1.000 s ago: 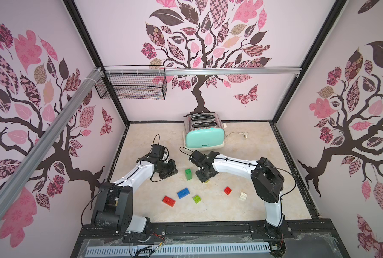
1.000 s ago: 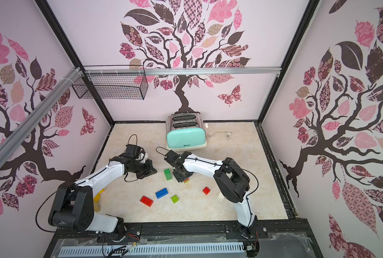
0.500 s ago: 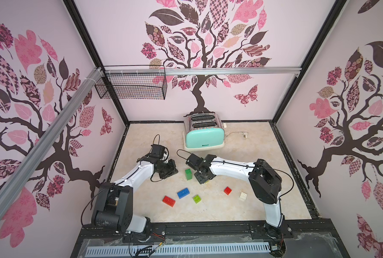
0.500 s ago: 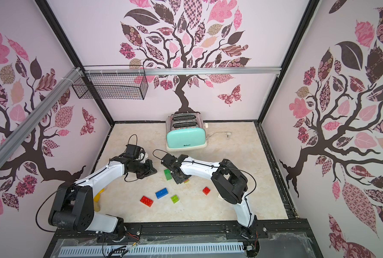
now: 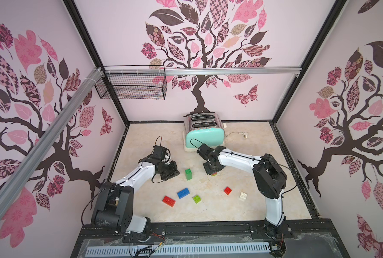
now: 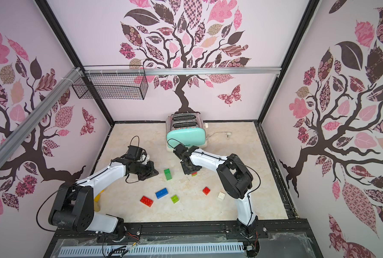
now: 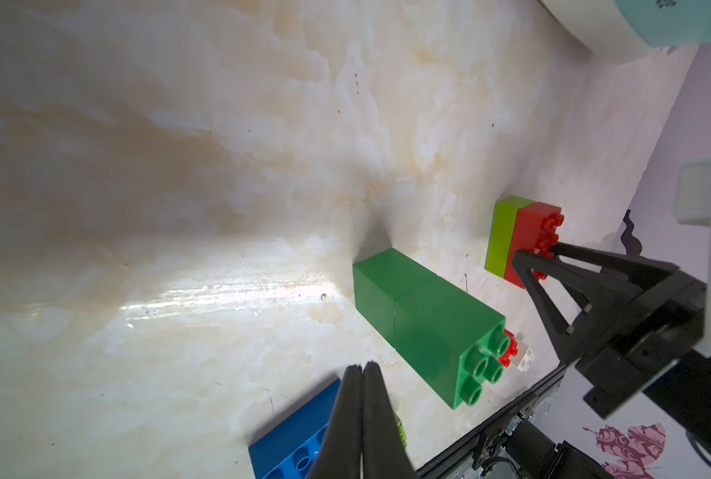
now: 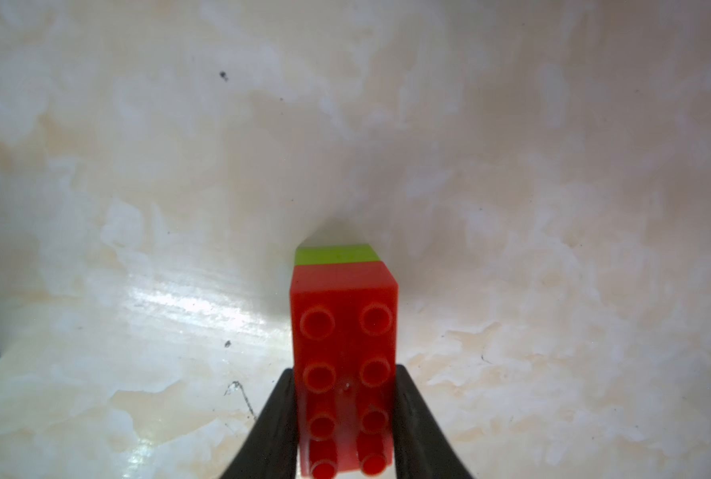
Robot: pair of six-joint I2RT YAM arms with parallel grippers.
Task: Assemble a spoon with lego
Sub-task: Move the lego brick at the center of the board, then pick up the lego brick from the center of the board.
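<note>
The mint toaster (image 5: pixel 205 134) stands at the back of the table (image 5: pixel 251 138). Just before it, the right gripper (image 8: pixel 343 419) straddles a red-on-lime brick stack (image 7: pixel 515 240), fingers (image 8: pixel 277 419) flanking the red top brick; contact unclear. Further left of the toaster, the left gripper (image 7: pixel 361 410) is pressed together, empty, beside the upright dark green stack (image 5: pixel 188 174).

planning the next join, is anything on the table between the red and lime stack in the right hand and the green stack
Nothing visible. The red and lime stack sits between the right hand's fingers, and only bare table separates it from the green stack. The other loose bricks lie nearer the robot's base, off that path.
</note>
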